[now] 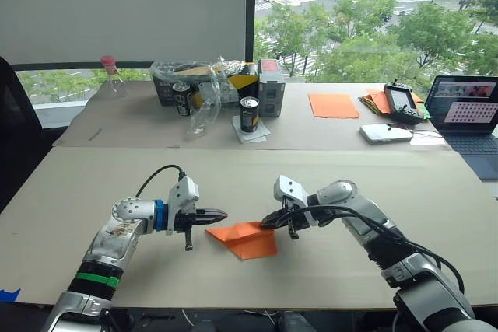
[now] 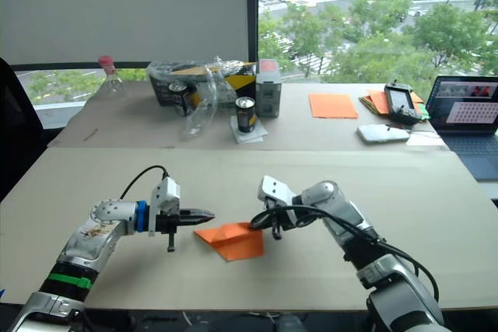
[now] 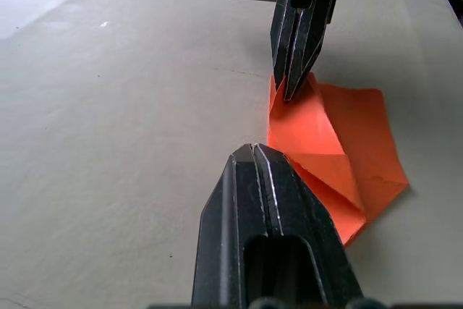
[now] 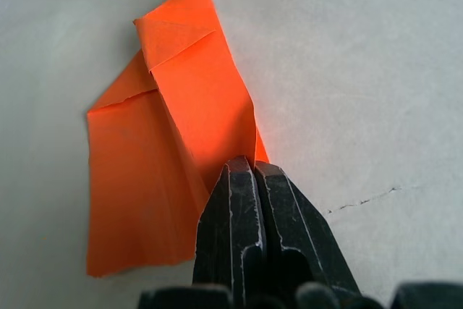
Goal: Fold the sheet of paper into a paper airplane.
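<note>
Folding is sitting roughly midway: right gripper [image 1: 271, 221] is pinching the creased, partly folded orange paper sheet [image 1: 247, 239], left gripper [image 1: 219, 214] clenched empty beside it.

We see the partly folded bright orange sheet of paper [image 1: 244, 239] flat on the near beige table [image 1: 93, 192], between our two grippers. Left gripper [image 1: 219, 214]: black fingers together, tips just beside the paper's left point, whether touching we can't tell. Right gripper [image 1: 268, 221]: fingers closed, tips at the paper's upper right edge, apparently pinching it. On the far table: a clear plastic bottle with pink cap [image 1: 111, 77], two dark cans [image 1: 249, 113], a box with crumpled clear plastic [image 1: 204, 83], a flat uncreased orange sheet [image 1: 332, 105], a stack of orange sheets [image 1: 377, 102] under a black handheld controller [image 1: 402, 102], a white flat device [image 1: 386, 132], an open laptop [image 1: 471, 114].
</note>
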`<action>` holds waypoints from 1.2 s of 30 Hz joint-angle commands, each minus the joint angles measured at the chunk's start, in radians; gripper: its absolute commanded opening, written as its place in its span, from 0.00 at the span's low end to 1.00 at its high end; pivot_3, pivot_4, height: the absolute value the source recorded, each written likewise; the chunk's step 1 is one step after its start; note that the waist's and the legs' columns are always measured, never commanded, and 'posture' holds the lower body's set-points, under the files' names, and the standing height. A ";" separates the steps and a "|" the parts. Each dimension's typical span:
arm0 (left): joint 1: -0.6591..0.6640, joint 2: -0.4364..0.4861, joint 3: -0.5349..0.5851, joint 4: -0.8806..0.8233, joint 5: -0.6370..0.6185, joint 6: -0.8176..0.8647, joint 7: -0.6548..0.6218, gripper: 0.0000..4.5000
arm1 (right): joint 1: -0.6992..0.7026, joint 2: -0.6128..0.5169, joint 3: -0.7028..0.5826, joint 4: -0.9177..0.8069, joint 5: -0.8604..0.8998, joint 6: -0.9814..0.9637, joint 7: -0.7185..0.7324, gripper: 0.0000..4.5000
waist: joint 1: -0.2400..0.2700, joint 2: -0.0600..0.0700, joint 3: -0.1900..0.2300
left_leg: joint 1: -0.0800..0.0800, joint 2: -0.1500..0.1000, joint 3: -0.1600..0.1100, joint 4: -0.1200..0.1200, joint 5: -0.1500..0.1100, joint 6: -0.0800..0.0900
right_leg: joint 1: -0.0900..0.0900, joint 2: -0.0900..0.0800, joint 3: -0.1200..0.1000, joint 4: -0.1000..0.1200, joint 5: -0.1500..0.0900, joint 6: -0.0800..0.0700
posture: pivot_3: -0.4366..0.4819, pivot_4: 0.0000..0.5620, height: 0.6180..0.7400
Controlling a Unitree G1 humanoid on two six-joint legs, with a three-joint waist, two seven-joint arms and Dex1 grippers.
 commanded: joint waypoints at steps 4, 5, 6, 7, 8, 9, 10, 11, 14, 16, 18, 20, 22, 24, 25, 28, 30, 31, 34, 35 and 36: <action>-0.018 -0.019 -0.045 -0.073 -0.004 0.027 -0.006 0.00 | 0.053 -0.023 0.041 -0.003 -0.061 0.092 -0.029 0.01 | 0.001 0.000 0.000 | 0.000 0.000 0.000 0.000 0.000 0.000 | 0.001 0.000 0.000 -0.001 0.000 0.000 | 0.48 0.27 0.84; -0.017 -0.026 -0.061 -0.068 0.008 0.019 -0.005 0.00 | 0.058 -0.025 0.039 -0.010 -0.059 0.108 -0.032 0.01 | 0.002 0.000 0.000 | 0.000 0.000 0.000 0.000 0.000 0.000 | 0.001 0.000 0.000 -0.002 0.000 0.000 | 0.48 0.27 0.84; -0.015 -0.029 -0.071 -0.065 0.015 0.013 -0.005 0.00 | 0.062 -0.026 0.038 -0.016 -0.057 0.118 -0.035 0.01 | 0.002 0.000 0.000 | 0.000 0.000 0.000 0.000 0.000 0.000 | 0.001 0.000 0.000 -0.002 0.000 0.000 | 0.48 0.27 0.84; -0.014 -0.041 -0.080 -0.056 0.019 0.015 0.005 0.00 | 0.068 -0.032 0.040 -0.024 -0.059 0.129 -0.037 0.01 | 0.002 0.000 0.000 | 0.000 0.000 0.000 0.000 0.000 0.000 | 0.002 0.000 0.000 -0.002 0.000 0.000 | 0.48 0.27 0.84; -0.013 -0.049 -0.086 -0.050 0.020 0.018 0.013 0.00 | 0.071 -0.036 0.041 -0.029 -0.061 0.136 -0.039 0.01 | 0.003 0.000 0.000 | 0.000 0.000 0.000 0.000 0.000 0.000 | 0.002 0.000 0.000 -0.003 0.000 0.000 | 0.48 0.27 0.84; -0.007 -0.057 -0.097 -0.033 0.020 0.022 0.010 0.00 | 0.075 -0.039 0.039 -0.035 -0.057 0.150 -0.041 0.01 | 0.003 0.000 0.000 | 0.000 0.000 0.000 0.000 0.000 0.000 | 0.002 0.000 0.000 -0.003 0.000 0.000 | 0.48 0.27 0.84; -0.003 -0.062 -0.104 -0.021 0.020 0.025 0.006 0.00 | 0.077 -0.041 0.036 -0.039 -0.054 0.161 -0.043 0.01 | 0.003 0.000 0.000 | 0.000 0.000 0.000 0.000 0.000 0.001 | 0.002 0.000 0.000 -0.003 0.000 0.000 | 0.48 0.27 0.84; 0.001 -0.057 -0.119 -0.009 0.038 0.008 0.000 0.00 | 0.079 -0.043 0.035 -0.043 -0.053 0.166 -0.043 0.01 | 0.003 0.001 -0.001 | 0.000 0.000 0.000 0.000 -0.001 0.001 | 0.002 0.000 0.000 -0.003 0.000 0.000 | 0.48 0.27 0.84; 0.012 -0.057 -0.161 0.043 0.098 -0.052 0.006 0.00 | 0.092 -0.058 0.034 -0.079 -0.046 0.190 -0.039 0.01 | 0.004 0.002 -0.001 | 0.001 0.000 0.000 0.000 -0.001 0.001 | 0.003 0.000 0.000 -0.004 0.000 0.000 | 0.48 0.27 0.84; 0.012 -0.068 -0.161 0.060 0.098 -0.056 0.011 0.00 | 0.099 -0.064 0.033 -0.097 -0.043 0.202 -0.039 0.01 | 0.008 0.002 -0.002 | 0.001 0.000 0.000 0.000 -0.001 0.001 | 0.003 0.000 0.000 -0.004 0.000 0.000 | 0.48 0.27 0.84; 0.011 -0.070 -0.172 0.079 0.116 -0.079 0.012 0.00 | 0.108 -0.072 0.031 -0.120 -0.037 0.219 -0.041 0.01 | 0.009 0.002 -0.002 | 0.002 0.000 0.000 0.000 -0.001 0.001 | 0.006 -0.001 -0.001 -0.006 0.000 0.000 | 0.48 0.27 0.84; 0.012 -0.074 -0.177 0.094 0.123 -0.091 0.013 0.00 | 0.118 -0.077 0.028 -0.142 -0.030 0.239 -0.044 0.01 | 0.010 0.003 -0.003 | 0.002 0.000 0.000 0.000 -0.001 0.002 | 0.006 -0.001 -0.001 -0.007 0.000 0.001 | 0.48 0.27 0.84; 0.011 -0.080 -0.183 0.109 0.128 -0.104 0.015 0.00 | 0.127 -0.080 0.025 -0.159 -0.027 0.255 -0.051 0.01 | 0.010 0.006 -0.005 | 0.002 0.000 0.000 0.000 -0.002 0.003 | 0.007 -0.001 -0.001 -0.008 0.000 0.001 | 0.48 0.27 0.84; 0.010 -0.085 -0.187 0.120 0.134 -0.115 0.016 0.00 | 0.133 -0.082 0.024 -0.168 -0.029 0.261 -0.060 0.01 | 0.011 0.007 -0.006 | 0.002 -0.001 0.000 0.000 -0.002 0.003 | 0.008 -0.001 -0.001 -0.010 0.000 0.001 | 0.48 0.27 0.84; 0.009 -0.088 -0.189 0.124 0.135 -0.118 0.017 0.00 | 0.137 -0.083 0.022 -0.171 -0.033 0.261 -0.069 0.01 | 0.012 0.007 -0.006 | 0.003 -0.001 0.000 0.000 -0.002 0.003 | 0.009 -0.001 -0.001 -0.010 0.000 0.001 | 0.48 0.27 0.84; 0.010 -0.087 -0.196 0.135 0.143 -0.130 0.015 0.00 | 0.144 -0.068 -0.018 -0.177 -0.026 0.266 -0.121 0.01 | 0.015 0.007 -0.007 | 0.003 -0.001 0.000 0.000 -0.002 0.004 | 0.009 -0.001 -0.001 -0.011 -0.001 0.003 | 0.48 0.27 0.84; 0.013 -0.085 -0.199 0.139 0.147 -0.136 0.012 0.00 | 0.141 -0.058 -0.051 -0.179 -0.015 0.269 -0.146 0.14 | 0.015 0.006 -0.007 | 0.004 0.000 0.000 0.000 -0.002 0.004 | 0.010 -0.001 -0.001 -0.011 -0.003 0.007 | 0.48 0.27 0.84; 0.014 -0.085 -0.199 0.140 0.146 -0.136 0.010 0.00 | 0.141 -0.063 -0.057 -0.185 -0.017 0.262 -0.151 0.20 | 0.014 0.007 -0.007 | 0.004 0.000 0.000 0.000 -0.002 0.004 | 0.011 -0.001 -0.001 -0.011 -0.003 0.007 | 0.48 0.27 0.84; 0.016 -0.084 -0.198 0.144 0.144 -0.136 0.007 0.00 | 0.148 -0.085 -0.083 -0.240 -0.010 0.264 -0.161 0.42 | 0.014 0.007 -0.007 | 0.009 0.000 0.000 -0.001 -0.002 0.004 | 0.015 -0.001 -0.001 -0.012 -0.004 0.009 | 0.48 0.27 0.84; 0.013 -0.084 -0.200 0.154 0.147 -0.140 0.004 0.00 | 0.149 -0.113 -0.091 -0.308 0.011 0.283 -0.136 0.50 | 0.014 0.007 -0.007 | 0.010 0.000 0.000 -0.001 -0.002 0.004 | 0.016 -0.001 -0.001 -0.012 -0.005 0.009 | 0.48 0.27 0.84; 0.009 -0.083 -0.203 0.167 0.151 -0.145 0.000 0.00 | 0.146 -0.134 -0.104 -0.370 0.033 0.301 -0.121 0.57 | 0.016 0.007 -0.006 | 0.010 0.000 0.000 -0.001 -0.002 0.004 | 0.017 -0.001 -0.001 -0.013 -0.005 0.010 | 0.48 0.27 0.84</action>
